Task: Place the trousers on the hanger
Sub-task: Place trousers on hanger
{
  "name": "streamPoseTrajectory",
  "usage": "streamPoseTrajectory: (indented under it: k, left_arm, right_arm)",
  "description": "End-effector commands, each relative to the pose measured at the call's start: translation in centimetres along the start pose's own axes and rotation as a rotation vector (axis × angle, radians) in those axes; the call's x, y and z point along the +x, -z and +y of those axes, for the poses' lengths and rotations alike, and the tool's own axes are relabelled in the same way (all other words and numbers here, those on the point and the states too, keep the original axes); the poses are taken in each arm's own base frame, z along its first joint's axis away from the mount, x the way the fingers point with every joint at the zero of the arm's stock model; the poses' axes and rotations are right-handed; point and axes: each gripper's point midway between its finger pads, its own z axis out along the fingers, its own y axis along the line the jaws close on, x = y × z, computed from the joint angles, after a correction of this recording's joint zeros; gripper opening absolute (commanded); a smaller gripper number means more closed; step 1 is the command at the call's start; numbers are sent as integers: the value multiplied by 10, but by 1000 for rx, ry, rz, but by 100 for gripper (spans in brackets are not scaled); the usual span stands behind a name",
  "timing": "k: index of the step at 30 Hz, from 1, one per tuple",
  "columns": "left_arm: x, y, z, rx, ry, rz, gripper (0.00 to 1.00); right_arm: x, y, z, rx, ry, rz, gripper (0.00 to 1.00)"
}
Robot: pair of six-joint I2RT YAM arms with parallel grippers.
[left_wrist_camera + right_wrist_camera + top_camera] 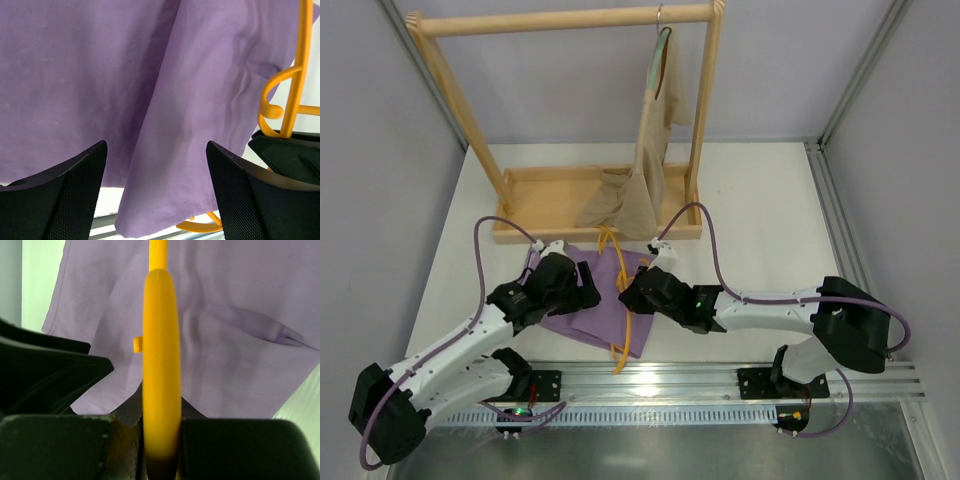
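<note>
The lilac trousers lie folded on the table between both arms, and the orange-yellow hanger lies across their right part. My left gripper hovers over the trousers' left half. In the left wrist view it is open, with the trousers spread beneath its fingers and nothing clamped. The hanger shows at the right edge of that view. My right gripper is shut on the hanger; in the right wrist view the hanger's bar stands pinched between the jaws, above the trousers.
A wooden rack with a tray base stands at the back. A beige garment on a grey-green hanger hangs from the rack's right end, its bottom resting in the tray. An aluminium rail runs along the near edge.
</note>
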Motion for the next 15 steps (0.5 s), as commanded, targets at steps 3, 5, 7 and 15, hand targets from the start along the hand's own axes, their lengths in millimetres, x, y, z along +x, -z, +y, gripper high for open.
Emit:
streamPoseTrajectory:
  k: [3,5,7,15]
  left_arm:
    - [-15,-7,-24,112,-39,62,80]
    - [-13,-9,-26,129,-36,91,80]
    - [-12,-17,-24,124,-23,111,79]
    - [-8,-19,-50,269,63,198,10]
  right_arm:
    - [-10,4,6,-16,-16,-38,4]
    - [-10,3,6,-15,-14,-39,4]
    - [-10,3,3,-6,-16,-43,4]
    - [-8,4,-11,38,-49,-54,4]
